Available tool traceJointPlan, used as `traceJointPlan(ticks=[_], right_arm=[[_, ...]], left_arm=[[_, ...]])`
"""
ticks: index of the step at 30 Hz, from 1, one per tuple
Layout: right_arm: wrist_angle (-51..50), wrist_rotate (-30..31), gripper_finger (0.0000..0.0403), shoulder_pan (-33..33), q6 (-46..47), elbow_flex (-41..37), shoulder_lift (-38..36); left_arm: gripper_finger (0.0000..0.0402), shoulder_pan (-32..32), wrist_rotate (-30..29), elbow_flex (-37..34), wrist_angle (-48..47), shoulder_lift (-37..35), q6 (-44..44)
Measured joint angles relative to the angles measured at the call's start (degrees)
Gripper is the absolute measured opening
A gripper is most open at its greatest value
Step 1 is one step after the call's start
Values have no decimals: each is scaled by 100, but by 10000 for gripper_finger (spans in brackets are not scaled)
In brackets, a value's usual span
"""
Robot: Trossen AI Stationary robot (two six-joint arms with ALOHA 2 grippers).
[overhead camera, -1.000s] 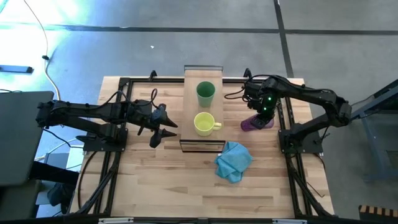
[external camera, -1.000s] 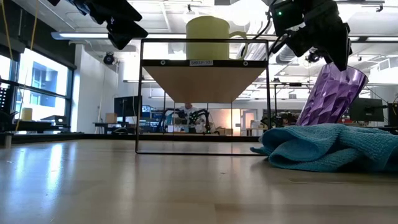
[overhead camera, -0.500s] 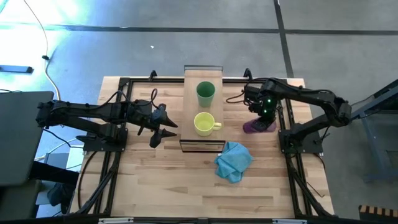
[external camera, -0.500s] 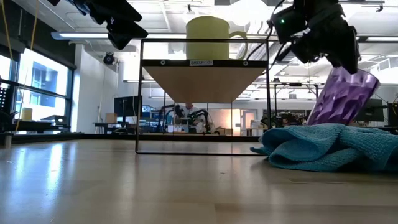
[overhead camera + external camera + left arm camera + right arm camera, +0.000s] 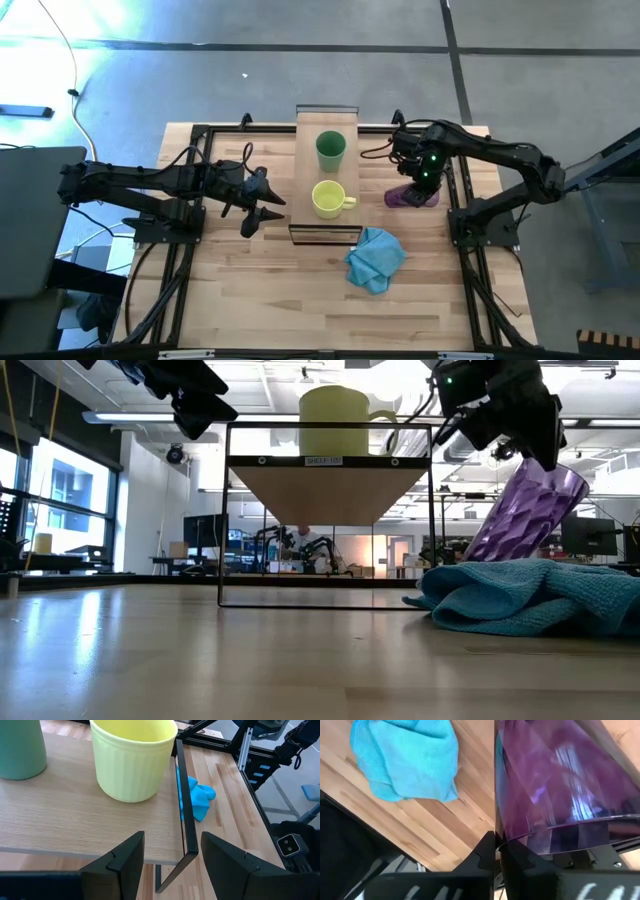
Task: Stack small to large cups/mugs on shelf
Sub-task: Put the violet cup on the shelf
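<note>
Right gripper [image 5: 421,183] is clamped on the rim of the purple tumbler [image 5: 408,196], and the tumbler is tipped over at a slant, its base down by the table [image 5: 250,300] on the right of the shelf [image 5: 312,228], near the table's right edge. It's not on the shelf yet. Up on the shelf, the green cup [image 5: 331,150] stands toward the far end and the yellow mug [image 5: 329,199] toward the near end, side by side, not nested, handle pointing right.

So by my reckoning this is early: one vessel in hand, two waiting, nothing stacked. All the nesting is left to do.

Left gripper [image 5: 259,203] hangs off the shelf's left edge, jaws about half open, nothing in them, looking straight at the mug from the side.

Room to move? The shelf's right edge sits between tumbler and mug, so the tumbler will have to come up over it. The blue cloth [image 5: 375,258] lies on the table just off the shelf's near right corner, close below the tumbler. The near half of the table looks open.
</note>
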Motion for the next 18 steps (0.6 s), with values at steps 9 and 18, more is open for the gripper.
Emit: traceJointPlan(ticks=[9,18], right_arm=[[-5,26,0,192,22,7,0],[-7,-63,0,232,131,7,0]], left_arm=[[184,0,2,2,-17,0,0],[184,0,63,0,-17,0,-48]])
